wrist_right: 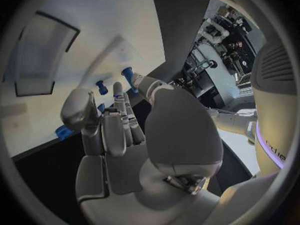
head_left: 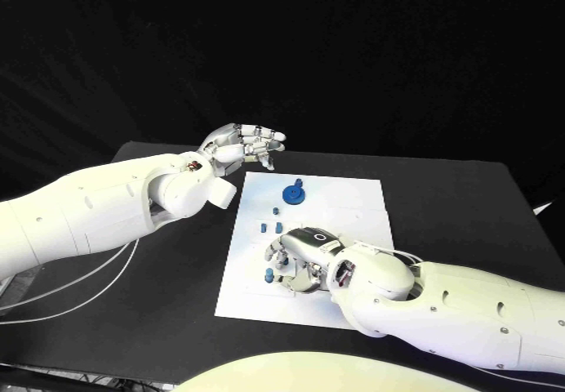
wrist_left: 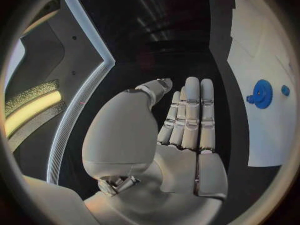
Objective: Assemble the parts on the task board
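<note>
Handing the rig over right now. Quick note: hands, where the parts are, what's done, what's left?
Left hand: open, holds nothing, raised off the far left corner of the task board.
Right hand: raised over the board's near left part, fingers well above the small blue parts; whether it grips one cannot be told.
Blue gear: on the board's far part, clear of both hands.
Done: cannot tell which parts are seated.
Left: small parts lie spread along the left side; assembly looks unfinished.
</note>
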Motion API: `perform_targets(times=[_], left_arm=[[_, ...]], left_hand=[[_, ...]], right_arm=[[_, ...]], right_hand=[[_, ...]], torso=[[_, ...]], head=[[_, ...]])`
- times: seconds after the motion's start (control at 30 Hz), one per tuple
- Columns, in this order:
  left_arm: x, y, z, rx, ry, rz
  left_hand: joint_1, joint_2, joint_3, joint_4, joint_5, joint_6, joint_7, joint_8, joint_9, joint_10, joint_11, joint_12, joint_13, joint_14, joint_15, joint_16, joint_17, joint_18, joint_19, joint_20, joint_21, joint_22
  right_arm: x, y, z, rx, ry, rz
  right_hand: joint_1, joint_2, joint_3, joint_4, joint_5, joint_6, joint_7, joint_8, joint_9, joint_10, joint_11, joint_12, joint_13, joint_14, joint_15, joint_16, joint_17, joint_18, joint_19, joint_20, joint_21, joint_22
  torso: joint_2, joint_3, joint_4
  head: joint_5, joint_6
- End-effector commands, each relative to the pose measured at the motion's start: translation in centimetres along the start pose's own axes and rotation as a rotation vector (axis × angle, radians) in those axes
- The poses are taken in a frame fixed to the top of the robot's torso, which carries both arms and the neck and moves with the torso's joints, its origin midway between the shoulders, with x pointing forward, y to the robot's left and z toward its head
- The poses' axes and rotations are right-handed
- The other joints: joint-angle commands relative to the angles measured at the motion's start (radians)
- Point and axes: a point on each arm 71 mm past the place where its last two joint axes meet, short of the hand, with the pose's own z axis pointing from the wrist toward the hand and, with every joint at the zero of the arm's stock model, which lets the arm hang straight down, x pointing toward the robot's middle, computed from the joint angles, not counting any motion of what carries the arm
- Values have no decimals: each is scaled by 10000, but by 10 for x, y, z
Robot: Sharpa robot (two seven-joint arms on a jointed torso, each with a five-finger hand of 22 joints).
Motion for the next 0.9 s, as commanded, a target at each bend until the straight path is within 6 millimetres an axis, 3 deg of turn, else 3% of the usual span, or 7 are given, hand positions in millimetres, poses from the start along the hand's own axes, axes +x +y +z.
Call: perform_targets(times=[0.03, 0.27, 0.37, 0.5, 0.57, 0.7, 0.9], left_arm=[[2, 0, 1, 10, 232, -70], [2, 1, 0, -15, 255, -75], [1, 1, -1, -23, 254, -73], [1, 2, -1, -25, 245, -68], [1, 2, -1, -24, 239, -65], [0, 3, -3, -31, 185, -50], [-1, 5, -4, -45, 132, -51]], left_hand=[[85, 17, -51, -11, -66, -55, 184, -5, -13, -69, -8, -4, -15, -60, 44, -51, -14, 57, 68, 5, -53, -11], [85, 17, -51, -11, -66, -55, 184, -5, -13, -69, -8, -4, -15, -60, 44, -51, -14, 57, 68, 5, -53, -11], [87, 14, -55, -9, -68, -64, 186, -7, -16, -80, -6, -8, -18, -66, 46, -55, -16, 56, 67, 6, -58, -14], [87, 14, -55, -9, -68, -64, 186, -7, -16, -80, -6, -8, -18, -66, 46, -55, -16, 56, 67, 6, -58, -14], [87, 14, -55, -9, -68, -64, 186, -7, -16, -80, -6, -8, -18, -66, 46, -55, -16, 56, 67, 6, -58, -14], [87, 14, -55, -9, -68, -64, 186, -7, -16, -80, -6, -8, -18, -66, 46, -55, -16, 56, 67, 6, -58, -14], [100, -10, -72, -10, -67, -112, 189, -23, -28, -122, 3, -23, -30, -83, 52, -67, -22, 54, 65, 9, -77, -23]], right_arm=[[-8, 2, -6, -517, -947, 412], [-35, -15, -35, -428, -1635, 1665], [-50, -37, -50, 592, -1487, 2520], [-63, -66, -73, 1916, -1247, 3285], [-67, -79, -86, 2553, -1056, 3627], [-69, -98, -108, 3475, -687, 3980], [-67, -120, -138, 4639, -457, 3951]], right_hand=[[-39, -94, -169, 23, -21, -92, -15, -60, -26, -62, -15, 84, 37, 365, 72, 21, 10, -65, -24, 13, 10, 1337], [127, 18, -430, 16, 182, 60, -14, 36, -28, 437, -165, 602, 328, 374, -48, 33, 31, -77, 46, -72, 113, 1373], [-100, 68, -648, 227, 262, 927, 76, 586, 160, 998, -108, 1166, 717, 378, -9, 26, 10, -108, 93, -69, 206, 1405], [-458, -33, -1205, 550, 583, 1171, -118, 1048, 414, 1303, -294, 2195, 1675, 412, -148, 87, 106, -124, 162, -163, 367, 1455], [-612, -28, -1795, 846, 879, 973, -214, 1425, 684, 1152, -371, 3509, 2953, 446, -229, 149, 213, -165, 243, -245, 610, 1515], [-662, 357, -2799, 1566, 967, 449, -265, 2223, 1158, 1711, -444, 9312, 9202, 617, -275, 587, 966, -282, 463, -296, 1380, 1681], [-817, 717, -3410, 1599, 957, 366, -284, 2509, 1220, 2664, -447, 11494, 11760, 768, -272, 994, 1771, -397, 655, -299, 2173, 1839]], torso=[[-6, 5, -4], [-22, -9, -13], [-38, -13, -34], [-59, -21, -58], [-84, -23, -83], [-114, -16, -128], [-147, -15, -151]], head=[[-20, 23], [-134, 77], [-194, 99], [-316, 148], [-397, 168], [-531, 162], [-783, 157]])
